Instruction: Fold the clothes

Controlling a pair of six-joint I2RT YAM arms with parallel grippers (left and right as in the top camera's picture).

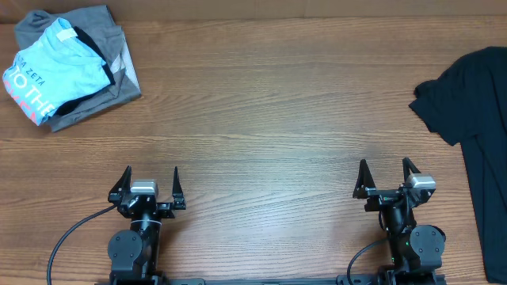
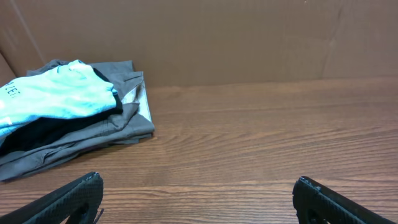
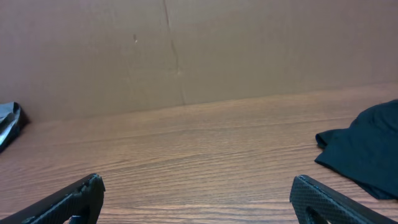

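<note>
Black T-shirt (image 1: 483, 119): spread out unfolded at the far right edge of the table (image 1: 261, 119), partly cut off by the overhead view, with one sleeve toward the table centre. Not gripped, not yet folded. Neck label not visible.

Step in hand: no fold started. Judged to be the approach ahead of the first grasp.

Right gripper (image 1: 385, 166): closest to the garment, yet well apart from it, at the near edge of the table. Jaws spread fully wide, holding nothing. Aimed toward the far side, well above the wood.

Left gripper (image 1: 151, 172): mirrored pose at the near left. Jaws likewise fully apart and empty. Far from the garment.

Next move, as a judgement: reach right and forward with the right arm, pinch a hem or the sleeve, and draw the shirt toward the centre, within range of both arms. Expect soft fabric to bunch and slide. Grip at an edge, not mid-panel. Flatten before folding.

Elsewhere: light blue printed shirt (image 1: 55, 67) on top of a grey garment (image 1: 119, 79), stacked at the far left corner. Leave untouched.
</note>
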